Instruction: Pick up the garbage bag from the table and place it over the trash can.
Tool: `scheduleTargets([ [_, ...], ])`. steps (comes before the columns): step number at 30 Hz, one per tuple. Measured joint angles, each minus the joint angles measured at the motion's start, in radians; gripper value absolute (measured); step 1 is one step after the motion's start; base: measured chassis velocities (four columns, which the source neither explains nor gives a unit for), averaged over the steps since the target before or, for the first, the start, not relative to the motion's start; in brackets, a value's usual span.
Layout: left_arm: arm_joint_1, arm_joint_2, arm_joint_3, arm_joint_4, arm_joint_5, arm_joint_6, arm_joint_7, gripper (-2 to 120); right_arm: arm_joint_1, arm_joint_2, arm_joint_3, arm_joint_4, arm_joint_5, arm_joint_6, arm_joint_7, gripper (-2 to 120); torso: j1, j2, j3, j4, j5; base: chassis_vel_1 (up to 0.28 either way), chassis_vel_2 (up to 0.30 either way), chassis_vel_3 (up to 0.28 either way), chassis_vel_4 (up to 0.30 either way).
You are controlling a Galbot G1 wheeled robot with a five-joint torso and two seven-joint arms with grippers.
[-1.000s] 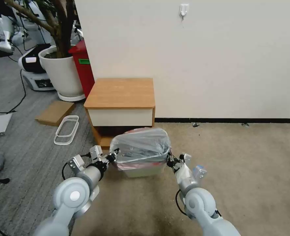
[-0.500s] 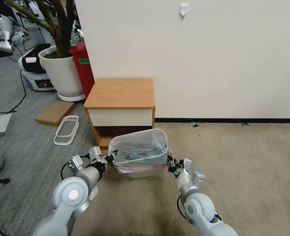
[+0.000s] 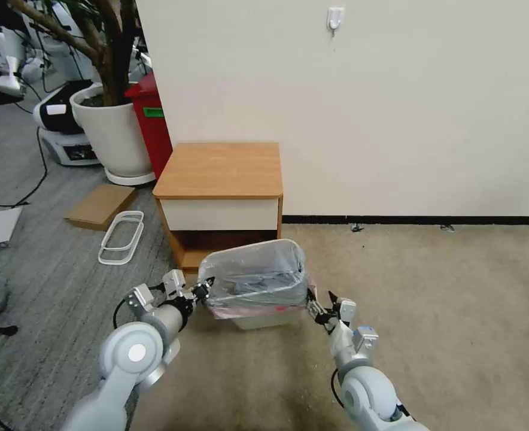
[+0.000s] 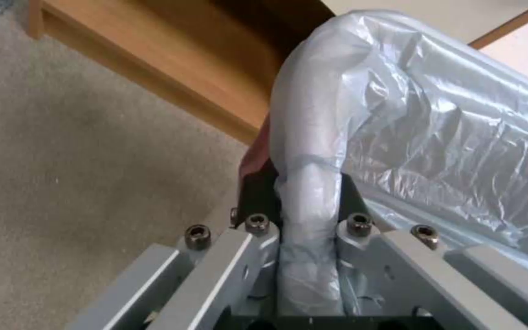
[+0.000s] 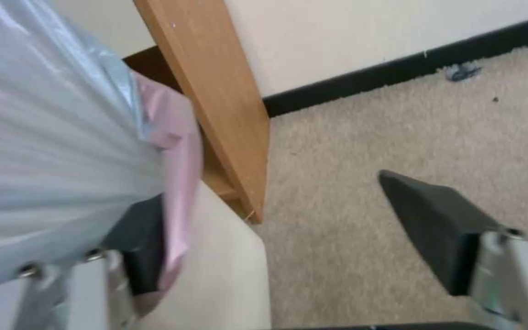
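Garbage bag (image 3: 254, 270) drawn over trash can (image 3: 258, 320), pinkish edge hanging below the rim; can sits on carpet just in front of the tabletop (image 3: 219, 169) unit. Left claw (image 3: 203, 290) clenched on bag edge at can's left side, plastic bunched btwn fingers. Right claw (image 3: 318, 305) at can's right side, released, fingers spread wide.

Cream wall (image 3: 396, 108) (one hook (image 3: 335, 18)); beige carpet (image 3: 456, 299); potted tree (image 3: 112, 129) left.
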Motion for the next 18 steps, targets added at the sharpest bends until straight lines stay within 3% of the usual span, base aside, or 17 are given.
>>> scheduleTargets([
  [3,-0.005,-0.001,0.0,0.007,-0.007,0.0,-0.001,7,-0.01,-0.003,0.01,0.001,-0.015,0.02,-0.02,97,0.0,0.0,0.0,0.0,0.0001,0.0,0.0,0.0,0.0],
  [12,-0.027,0.005,0.0,0.035,-0.008,0.002,-0.001,7,-0.08,-0.013,0.051,0.121,0.09,0.057,-0.131,100,0.0,0.0,0.0,-0.0001,0.0,0.0,0.0,0.0,0.0],
  [18,-0.036,0.006,-0.003,0.04,-0.008,0.001,-0.001,7,-0.094,-0.014,0.08,0.132,0.047,0.043,-0.161,100,0.0,0.0,0.0,-0.0001,0.0,0.0,0.0,0.0,0.0],
])
